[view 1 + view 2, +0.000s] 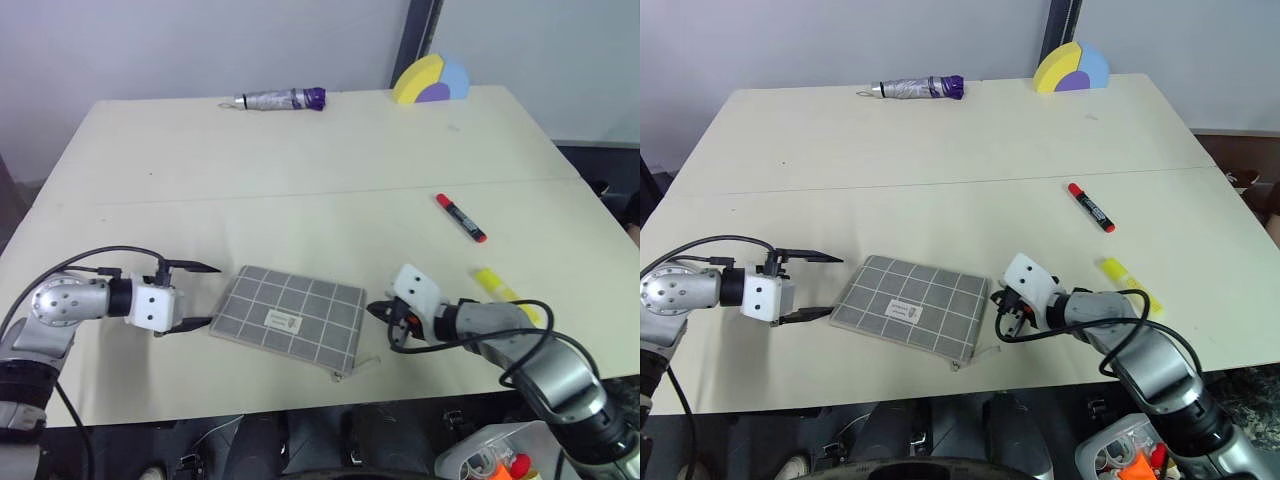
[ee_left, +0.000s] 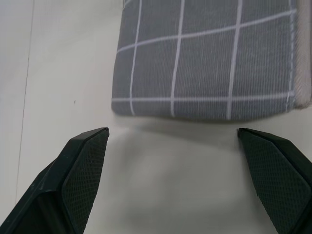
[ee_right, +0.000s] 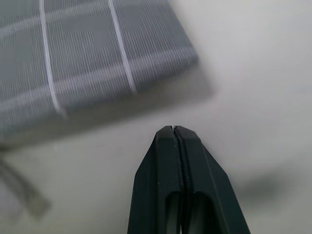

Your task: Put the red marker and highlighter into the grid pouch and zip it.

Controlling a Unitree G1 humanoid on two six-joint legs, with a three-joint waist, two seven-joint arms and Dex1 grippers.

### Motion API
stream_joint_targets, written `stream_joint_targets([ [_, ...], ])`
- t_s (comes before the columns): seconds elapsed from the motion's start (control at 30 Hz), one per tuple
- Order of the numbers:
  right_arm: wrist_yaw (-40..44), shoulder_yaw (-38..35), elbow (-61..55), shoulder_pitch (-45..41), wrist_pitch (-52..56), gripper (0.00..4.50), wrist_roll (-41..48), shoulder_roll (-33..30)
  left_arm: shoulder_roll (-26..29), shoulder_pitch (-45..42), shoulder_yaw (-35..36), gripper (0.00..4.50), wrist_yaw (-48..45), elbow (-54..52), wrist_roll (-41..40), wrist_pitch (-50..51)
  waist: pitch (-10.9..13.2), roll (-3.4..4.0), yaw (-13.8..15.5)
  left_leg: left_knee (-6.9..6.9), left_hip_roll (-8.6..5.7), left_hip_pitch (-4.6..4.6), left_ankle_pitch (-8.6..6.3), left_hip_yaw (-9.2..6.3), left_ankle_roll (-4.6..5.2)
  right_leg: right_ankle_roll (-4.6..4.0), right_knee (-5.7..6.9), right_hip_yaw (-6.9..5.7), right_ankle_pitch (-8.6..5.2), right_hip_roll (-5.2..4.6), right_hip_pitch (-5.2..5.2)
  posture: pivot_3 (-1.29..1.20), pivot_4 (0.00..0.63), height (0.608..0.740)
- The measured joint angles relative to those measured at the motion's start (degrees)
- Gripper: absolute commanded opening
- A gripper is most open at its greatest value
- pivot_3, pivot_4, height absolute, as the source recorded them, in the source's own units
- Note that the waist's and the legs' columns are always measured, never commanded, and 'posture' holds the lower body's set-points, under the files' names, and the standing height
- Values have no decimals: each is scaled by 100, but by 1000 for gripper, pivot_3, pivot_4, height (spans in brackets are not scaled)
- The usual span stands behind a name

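My left gripper (image 1: 205, 296) is spread wide at the grid pouch's (image 1: 290, 316) left edge; my right gripper (image 1: 378, 311), clenched empty, sits by its right edge. Red marker (image 1: 460, 217) and highlighter (image 1: 505, 293) lie farther right. Risk: pouch slides when nudged, zipper unreached.

Left gripper (image 1: 205, 296): jaws spread wide, one finger above the other, pointing inward toward the right gripper (image 1: 376, 310). Right gripper: fingers (image 3: 178, 146) pressed together, nothing between them, pointing inward and slightly down. Both forearms reach in from the sides.
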Motion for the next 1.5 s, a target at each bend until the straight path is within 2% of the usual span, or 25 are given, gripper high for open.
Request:
stream_joint_targets([
  [0.5,10,636,553,-806,21,26,-457,513,-458,-36,-393,4500,-141,-312,-249,-74,-3,3,5,13,1,-2,-2,-1,4,1,5,-1,0,1,1,0,150,740],
  [0.8,22,658,842,-1054,27,26,-666,672,-471,271,-574,4500,-273,-812,-586,287,-4,2,-23,14,3,-2,-3,-1,5,1,6,0,0,3,0,0,150,740],
  [0.9,8,633,948,-1115,49,0,-676,763,-472,471,-628,3600,-381,-1053,-792,581,-4,2,-32,14,3,-2,-3,-1,5,1,7,0,0,3,0,0,150,740],
  [1.13,-35,421,1168,-1138,65,0,-669,893,-488,792,-603,88,-329,-1560,-1137,1468,-3,0,-14,17,3,-3,-3,-2,5,1,10,-1,0,3,1,0,150,740],
  [1.23,-73,304,1315,-1140,-61,0,-674,892,-528,906,-449,30,-119,-1962,-1411,2173,-3,-1,-10,17,3,-3,-3,-4,5,1,10,-1,0,3,1,0,150,740],
  [1.4,-361,-430,1800,-1165,-441,0,-863,625,-717,816,-109,30,587,-2662,-1999,3756,-1,-5,1,21,2,-12,-3,-6,5,3,11,-1,1,4,-4,0,150,740],
  [1.5,-428,-929,1930,-1198,-702,0,-925,364,-1124,425,108,30,1247,-2804,-2127,4539,1,-4,5,22,2,-14,-3,-8,5,4,11,-2,2,6,-5,0,150,740],
])
